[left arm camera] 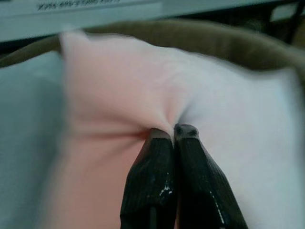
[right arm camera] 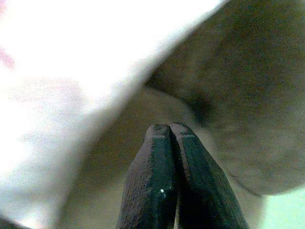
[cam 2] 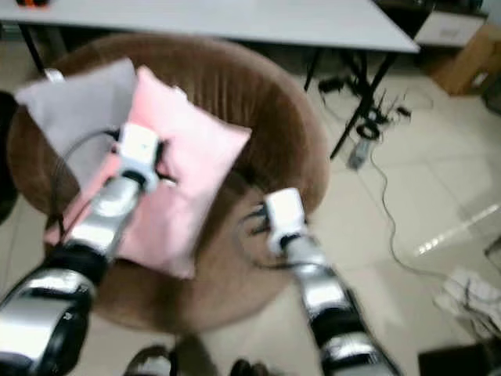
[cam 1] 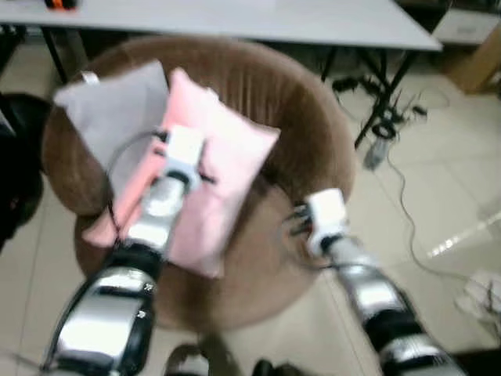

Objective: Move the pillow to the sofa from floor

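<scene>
The square pink fabric pillow (cam 1: 205,182) is already up on the round brown plush sofa chair (cam 1: 305,149). It leans against the backrest and partly overlaps a grey pillow (cam 1: 109,117) tucked behind it on my left. So the carry is done, and I judge I'm at the placing and letting-go step.

My left claw (left arm camera: 172,131) has its two black fingers pressed together on a pinch of the pink fabric near the pillow's middle. In the left wrist view the cloth puckers into folds right at the tips, so I read it as gripping the pillow. My right claw (right arm camera: 169,128) has its fingers closed against each other with nothing between them. It hangs over the brown seat cushion just beside the pillow's lower edge, apart from it as far as I can tell, though the head views are blurred.

Next I would spread the left claw to free the fabric and draw the arm straight back so the tips don't drag the pillow forward off the seat. The pillow's lower corner sits near the front of the cushion, so a gentle release matters.

Behind the chair stands a pale grey worktop (cam 1: 329,23) on black legs, with cables (cam 1: 391,149) trailing over the tiled floor (cam 1: 446,196) to my right.
</scene>
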Tool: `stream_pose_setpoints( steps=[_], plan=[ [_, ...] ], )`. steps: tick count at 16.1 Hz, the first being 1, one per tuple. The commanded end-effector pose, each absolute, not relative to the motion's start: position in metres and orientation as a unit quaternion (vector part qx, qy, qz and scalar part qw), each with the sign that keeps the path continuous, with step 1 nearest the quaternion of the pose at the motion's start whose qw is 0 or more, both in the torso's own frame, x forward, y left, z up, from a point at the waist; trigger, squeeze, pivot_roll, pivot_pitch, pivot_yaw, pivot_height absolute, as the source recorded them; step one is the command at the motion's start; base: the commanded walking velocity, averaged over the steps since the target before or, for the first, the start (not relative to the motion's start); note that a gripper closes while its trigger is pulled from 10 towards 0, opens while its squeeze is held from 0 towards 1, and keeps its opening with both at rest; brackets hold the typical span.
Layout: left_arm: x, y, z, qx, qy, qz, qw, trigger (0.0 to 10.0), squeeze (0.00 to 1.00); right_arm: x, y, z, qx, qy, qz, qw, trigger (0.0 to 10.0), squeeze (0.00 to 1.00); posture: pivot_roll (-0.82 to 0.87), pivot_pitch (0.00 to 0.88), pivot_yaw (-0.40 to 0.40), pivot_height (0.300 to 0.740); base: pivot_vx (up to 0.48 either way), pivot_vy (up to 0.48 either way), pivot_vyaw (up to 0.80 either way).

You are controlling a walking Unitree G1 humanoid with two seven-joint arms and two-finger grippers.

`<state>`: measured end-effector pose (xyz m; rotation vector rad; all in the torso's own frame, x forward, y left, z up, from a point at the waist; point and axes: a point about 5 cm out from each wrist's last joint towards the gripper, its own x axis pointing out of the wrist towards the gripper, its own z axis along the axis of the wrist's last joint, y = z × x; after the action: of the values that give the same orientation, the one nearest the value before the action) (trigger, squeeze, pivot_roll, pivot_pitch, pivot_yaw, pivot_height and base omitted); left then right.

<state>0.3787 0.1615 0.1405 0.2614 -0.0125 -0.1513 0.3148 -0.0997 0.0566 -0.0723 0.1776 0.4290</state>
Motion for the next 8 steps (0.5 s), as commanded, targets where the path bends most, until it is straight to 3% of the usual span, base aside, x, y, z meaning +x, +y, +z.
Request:
stream_pose_setpoints(
  steps=[1, 3, 5, 6, 8],
  plan=[
    [0.3813, 0.1510, 0.1503, 0.117, -0.031, -0.082, 0.989, 0.0, 0.00, 0.3150, -0.1099, 0.0557, -0.050, 0.090, 0.206, 0.973, 10.0, 0.00, 0.15, 0.155, -0.135, 0.740, 0.401, -0.259, 0.00],
    [0.3817, 0.1498, 0.1498, 0.112, -0.025, -0.089, 0.989, 0.0, 0.00, 0.3147, -0.1105, 0.0555, -0.052, 0.090, 0.207, 0.973, 10.0, 0.00, 0.15, 0.154, -0.136, 0.740, 0.401, -0.255, 0.00],
    [0.3815, 0.1492, 0.1510, 0.100, -0.029, -0.089, 0.991, 0.0, 0.00, 0.3137, -0.1114, 0.0545, -0.053, 0.092, 0.207, 0.973, 10.0, 0.00, 0.14, 0.153, -0.136, 0.740, 0.467, 0.000, 0.00],
    [0.3820, 0.1509, 0.1508, 0.100, -0.024, -0.076, 0.992, 10.0, 0.00, 0.3128, -0.1114, 0.0537, -0.053, 0.093, 0.207, 0.973, 10.0, 0.00, 0.14, 0.156, -0.137, 0.740, 0.000, 0.000, 0.00],
    [0.3826, 0.1510, 0.1508, 0.097, -0.020, -0.076, 0.992, 10.0, 0.00, 0.3122, -0.1113, 0.0533, -0.053, 0.093, 0.207, 0.972, 10.0, 0.00, 0.14, 0.157, -0.136, 0.740, 0.000, 0.000, 0.00]
  ],
)
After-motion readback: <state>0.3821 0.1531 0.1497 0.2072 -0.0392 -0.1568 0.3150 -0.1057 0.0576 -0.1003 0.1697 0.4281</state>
